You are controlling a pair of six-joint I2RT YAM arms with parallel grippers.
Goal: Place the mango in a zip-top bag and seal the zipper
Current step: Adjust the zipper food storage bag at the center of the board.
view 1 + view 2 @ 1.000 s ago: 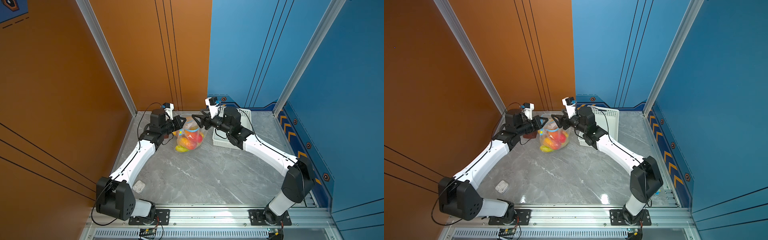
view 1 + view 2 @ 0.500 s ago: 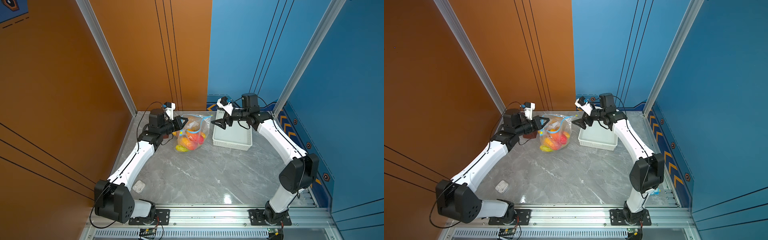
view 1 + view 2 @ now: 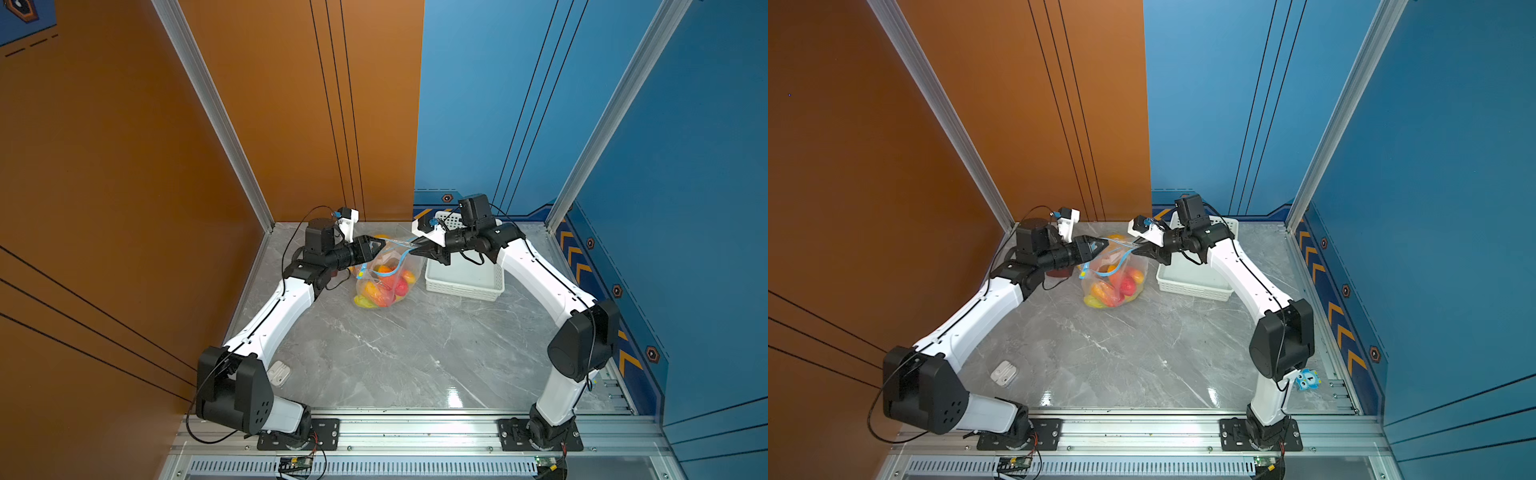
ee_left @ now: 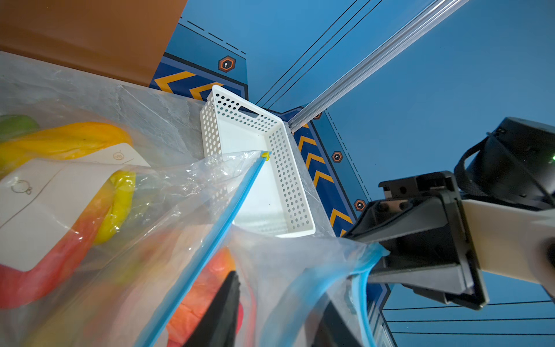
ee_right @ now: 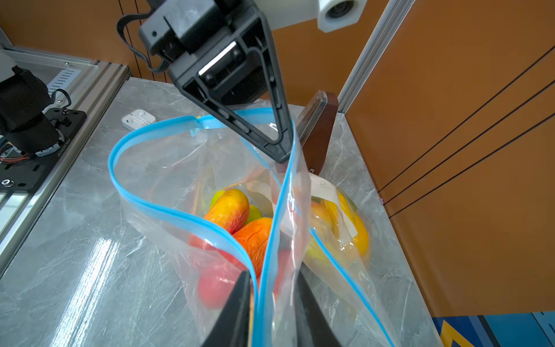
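A clear zip-top bag (image 3: 384, 278) (image 3: 1115, 282) with a blue zipper stands at the back of the table, its mouth gaping. Inside lie red-orange mangoes (image 5: 229, 210) (image 5: 255, 240). My left gripper (image 3: 380, 245) (image 3: 1100, 245) is at the bag's left rim. In the left wrist view its jaws (image 4: 279, 291) stand apart, open, with bag film draped between them. My right gripper (image 3: 415, 250) (image 3: 1136, 249) is at the right rim. In the right wrist view it (image 5: 270, 273) is closing on the folded zipper strip. A yellow slider (image 4: 265, 154) sits at one zipper end.
A white perforated basket (image 3: 463, 282) (image 4: 295, 180) stands just right of the bag, under my right arm. Behind the bag lies another bag with a yellow mango (image 5: 351, 228), and a brown block (image 5: 318, 135) beside it. A white earbud case (image 3: 278, 372) lies front left.
The right gripper swung out over the basket with jaws wide, then came back to the bag's right rim and is closing on it. The left gripper stayed put and its jaws have parted.
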